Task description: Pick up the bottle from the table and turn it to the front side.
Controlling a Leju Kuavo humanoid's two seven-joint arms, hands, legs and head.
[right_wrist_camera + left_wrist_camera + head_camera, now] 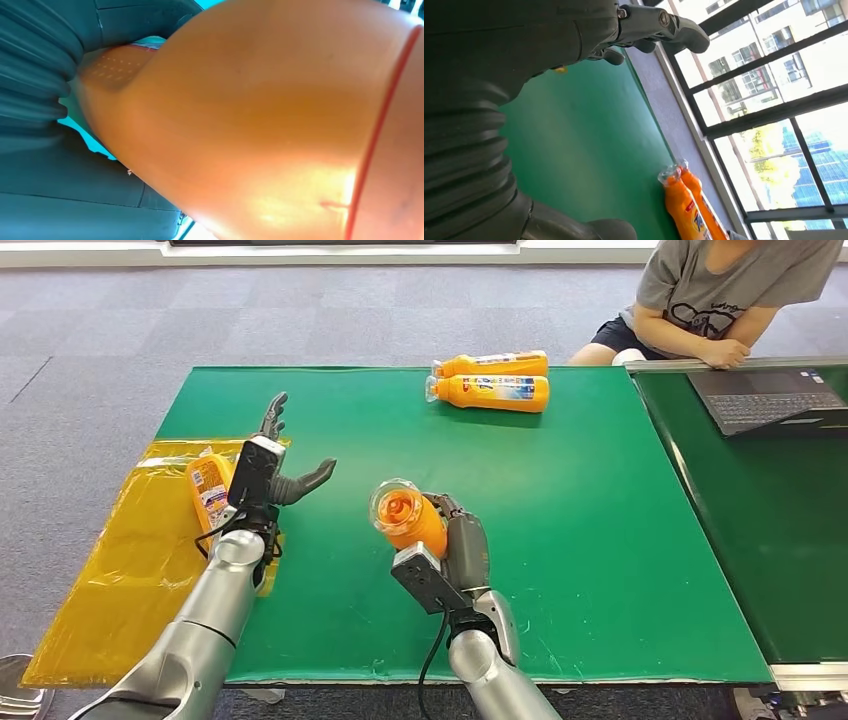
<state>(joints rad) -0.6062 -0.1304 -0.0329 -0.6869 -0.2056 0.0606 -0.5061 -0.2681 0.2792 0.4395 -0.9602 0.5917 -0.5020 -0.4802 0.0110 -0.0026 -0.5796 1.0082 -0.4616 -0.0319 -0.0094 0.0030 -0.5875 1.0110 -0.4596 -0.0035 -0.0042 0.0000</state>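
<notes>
My right hand (462, 545) grips an orange bottle (408, 519) above the middle of the green table (600, 530), its clear cap end tipped up toward me. In the right wrist view the bottle's orange body (260, 125) sits right against the camera, hiding the fingers. My left hand (275, 465) hovers open with fingers spread over the table's left edge, beside another orange bottle (209, 488) lying on the yellow sheet (110, 580). The left wrist view shows its fingers (659, 22) apart and holding nothing.
Two more orange bottles (495, 380) lie side by side at the table's far edge, seen again in the left wrist view as bottles (686, 205). A person (720, 300) sits at the far right by a laptop (765, 400) on the neighbouring table.
</notes>
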